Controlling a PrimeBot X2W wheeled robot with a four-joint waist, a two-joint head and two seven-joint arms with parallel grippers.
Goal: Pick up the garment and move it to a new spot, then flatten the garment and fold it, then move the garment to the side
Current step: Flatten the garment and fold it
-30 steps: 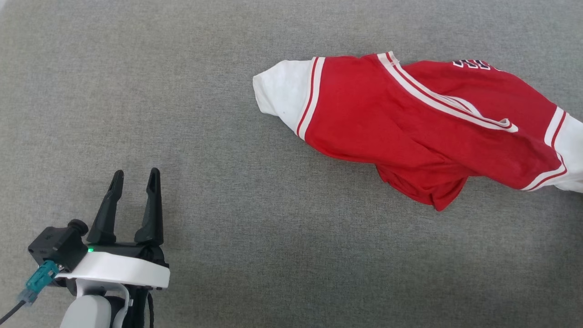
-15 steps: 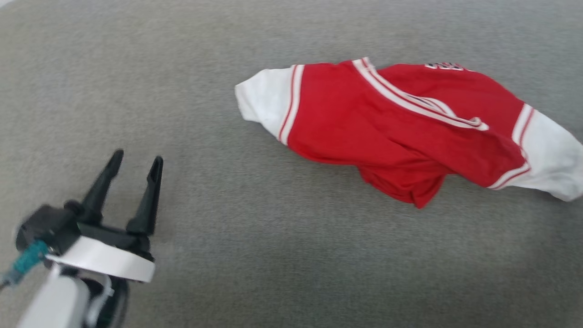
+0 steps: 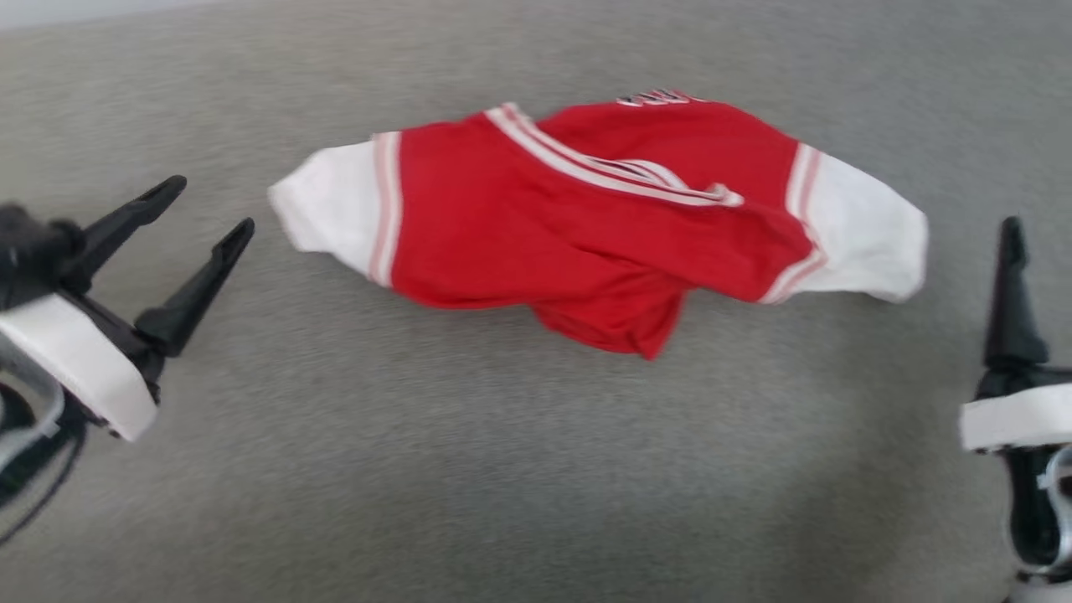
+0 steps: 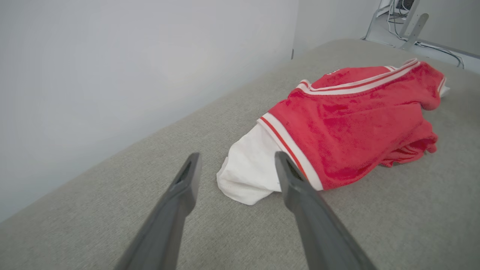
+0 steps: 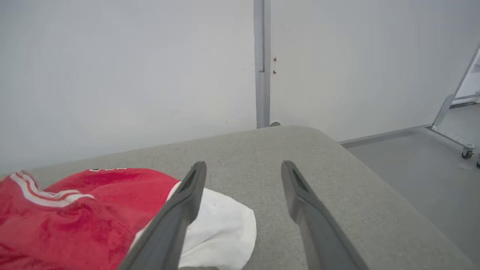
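Head view, motion-blurred. The garment (image 3: 544, 226) lies crumpled on the grey fabric-covered surface (image 3: 469, 469), roughly mid-frame, long axis running left to right. Red body, with a white sleeve at each end, striped trim running diagonally across the top and dark lettering at the far edge, too smeared to read. A red fold sticks out at the near edge.

Left gripper (image 3: 209, 205): at the left edge of the head view, fingers angled up and to the right toward the garment's left sleeve (image 3: 322, 205). The jaws are spread with nothing between them. It is near the sleeve but apart from it. In the left wrist view the two fingers frame the sleeve (image 4: 249, 176), with grey surface visible between the left tip and the cloth.

Right gripper (image 5: 243, 165): jaws spread and empty in the right wrist view. The left finger (image 5: 180, 210) overlaps the garment's right white sleeve (image 5: 221, 228) in the picture; contact is probably nil, but I cannot confirm it. In the head view one dark finger (image 3: 1013, 285) points straight up at the right edge, beside the sleeve and apart from it.

Background: white wall (image 5: 112, 75) behind the surface, grey floor (image 5: 412, 168) off its right side.
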